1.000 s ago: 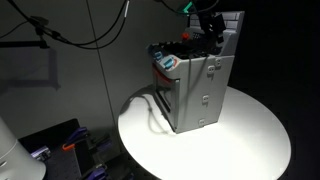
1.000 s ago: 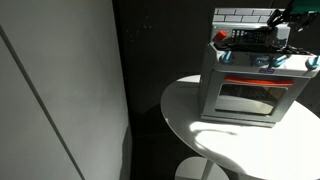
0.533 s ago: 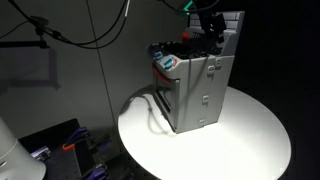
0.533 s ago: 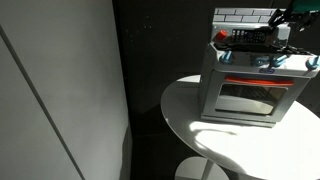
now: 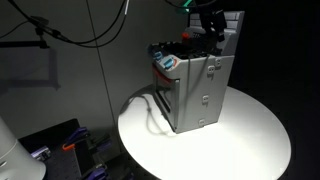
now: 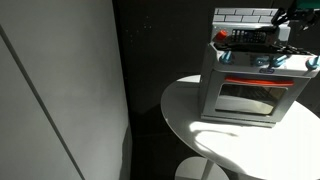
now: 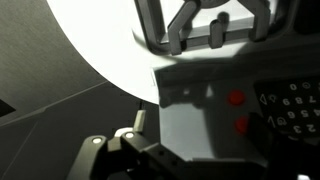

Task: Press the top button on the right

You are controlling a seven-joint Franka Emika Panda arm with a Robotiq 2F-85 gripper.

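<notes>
A grey toy oven (image 5: 197,95) stands on a round white table (image 5: 255,140); it shows in both exterior views (image 6: 245,95). Its top carries black hob parts and a tiled back panel (image 6: 245,15). My gripper (image 5: 214,38) hangs over the oven's top rear, close to that panel, and also shows in an exterior view (image 6: 283,28). In the wrist view two red round buttons sit one above the other on the grey panel, the upper (image 7: 235,98) and the lower (image 7: 241,125). My gripper's dark fingers (image 7: 190,165) fill the bottom edge and look shut and empty.
A dark keypad (image 7: 290,105) lies right of the red buttons. The oven's glass door (image 6: 245,98) faces the table's open part (image 6: 200,125). Cables (image 5: 90,30) hang at the back. A pale wall panel (image 6: 60,90) stands beside the table.
The gripper has shifted very slightly upward above the oven's top; nothing else has moved.
</notes>
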